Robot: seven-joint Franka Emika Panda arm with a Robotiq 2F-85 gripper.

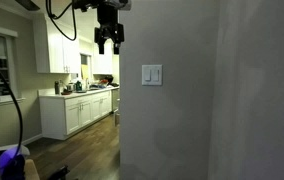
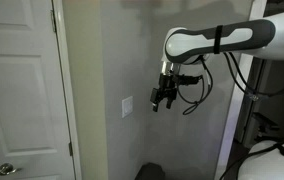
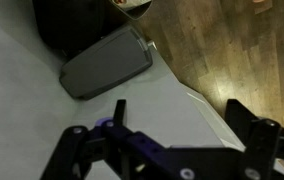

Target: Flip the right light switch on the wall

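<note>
The white switch plate [image 1: 153,75] sits on the grey-beige wall [image 1: 182,120], and the right light switch [image 1: 157,75] is its right-hand paddle. In an exterior view the plate [image 2: 128,106] shows face-on, so the paddles can be told apart there. My gripper [image 1: 107,42] hangs open and empty, up and to the left of the plate, apart from the wall. In an exterior view the gripper [image 2: 160,100] is a short way out from the plate. In the wrist view the open fingers [image 3: 179,107] frame the pale wall face; the switch is out of view.
White kitchen cabinets [image 1: 77,110] and a counter stand beyond the wall's corner. A white door [image 2: 22,90] is beside the wall. A grey rounded object [image 3: 107,62] and wood floor [image 3: 232,50] lie below the gripper. Cables [image 2: 197,90] hang from the arm.
</note>
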